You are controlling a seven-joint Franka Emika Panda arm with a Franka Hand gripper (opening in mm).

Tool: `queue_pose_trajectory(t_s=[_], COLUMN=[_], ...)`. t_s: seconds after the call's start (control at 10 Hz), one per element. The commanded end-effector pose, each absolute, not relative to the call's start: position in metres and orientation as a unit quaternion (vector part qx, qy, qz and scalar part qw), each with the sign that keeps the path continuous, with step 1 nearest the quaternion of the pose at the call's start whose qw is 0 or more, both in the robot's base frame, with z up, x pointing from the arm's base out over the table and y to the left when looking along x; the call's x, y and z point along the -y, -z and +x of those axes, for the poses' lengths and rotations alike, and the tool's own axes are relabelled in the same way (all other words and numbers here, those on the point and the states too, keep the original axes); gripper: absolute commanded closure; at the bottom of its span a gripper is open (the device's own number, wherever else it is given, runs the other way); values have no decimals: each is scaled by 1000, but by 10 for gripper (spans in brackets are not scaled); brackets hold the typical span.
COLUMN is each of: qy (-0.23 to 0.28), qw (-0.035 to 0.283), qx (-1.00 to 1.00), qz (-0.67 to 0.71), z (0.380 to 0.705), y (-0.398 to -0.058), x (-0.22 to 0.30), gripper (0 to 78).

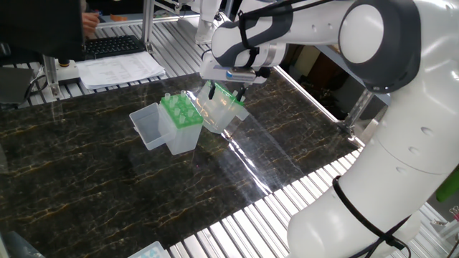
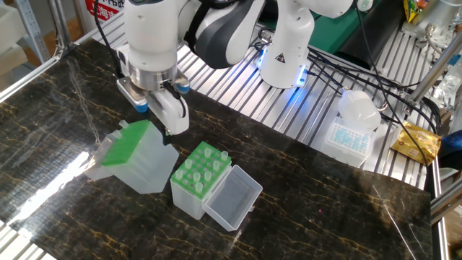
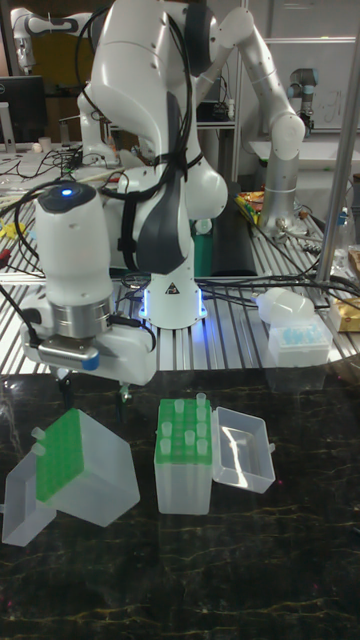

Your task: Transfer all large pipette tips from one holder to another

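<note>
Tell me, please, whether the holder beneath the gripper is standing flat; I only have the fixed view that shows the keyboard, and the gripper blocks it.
Observer: No. In the other fixed view that tilted holder rests on one lower edge. Its green plate slants away from the upright holder beside it.
Operator: Thank you. Is the gripper holding it?
Observer: No, the gripper is open. In the tall fixed view the gripper hangs just above the tilted holder's raised upper edge. Contact is not clear.
</note>
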State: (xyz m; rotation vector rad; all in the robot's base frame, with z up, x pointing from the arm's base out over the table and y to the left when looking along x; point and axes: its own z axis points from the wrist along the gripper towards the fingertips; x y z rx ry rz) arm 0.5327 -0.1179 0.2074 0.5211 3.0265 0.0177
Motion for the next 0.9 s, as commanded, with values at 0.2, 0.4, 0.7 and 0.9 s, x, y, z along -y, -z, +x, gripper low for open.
queue_pose_trajectory(t_s=[0.2, 0.4, 0.7, 0.9], qy=[-6, -4, -1, 1], qw=[41, 29, 6, -3], qx=[-986, -986, -987, -988], qz=[164, 161, 162, 152], z=[530, 532, 527, 527], y=[-189, -203, -234, -252], x=[115, 113, 114, 121], gripper=[1, 1, 1, 1])
